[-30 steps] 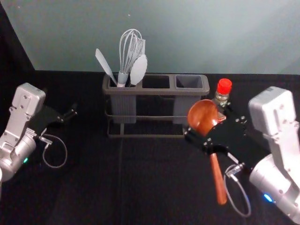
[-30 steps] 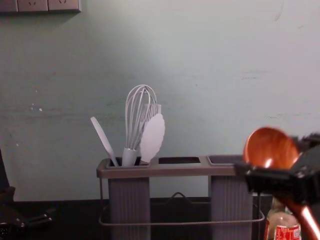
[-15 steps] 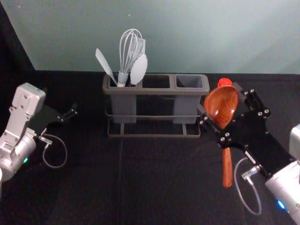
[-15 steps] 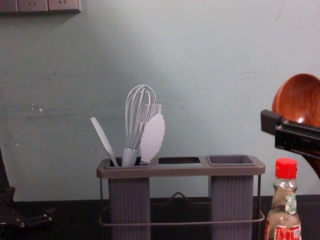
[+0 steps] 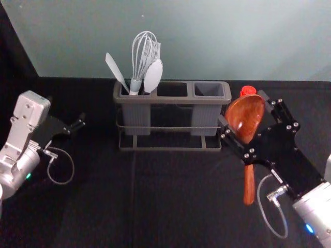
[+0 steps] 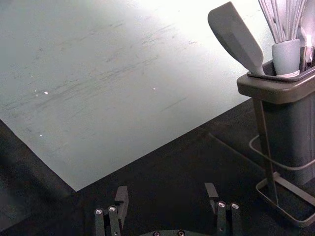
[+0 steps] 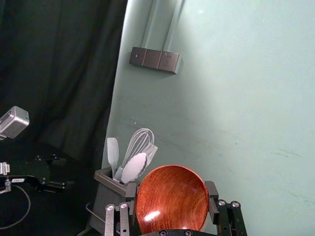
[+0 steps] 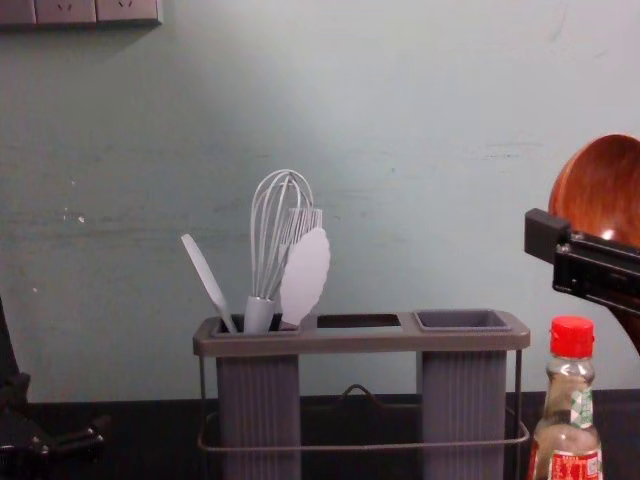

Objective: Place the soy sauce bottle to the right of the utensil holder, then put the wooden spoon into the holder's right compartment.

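Grey holder (image 5: 172, 100) between them, left gripper (image 5: 66, 109) has jaws apart; right gripper (image 5: 241, 107) clamps the spoon (image 5: 249, 183) near the bottle (image 8: 569, 438).

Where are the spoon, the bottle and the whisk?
Spoon (image 5: 244, 118): head view, on the inside of its bowl.
Bottle (image 8: 566, 400): chest view, on its glass, below the red cap.
Whisk (image 8: 259, 315): chest view, on its handle, just above the holder's rim.

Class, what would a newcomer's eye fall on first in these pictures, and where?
The glossy wooden spoon, in the right hand toward the head view's right, stands out first. Next come the red-capped bottle, just right of the holder, and the pale whisk in the holder's left compartment.
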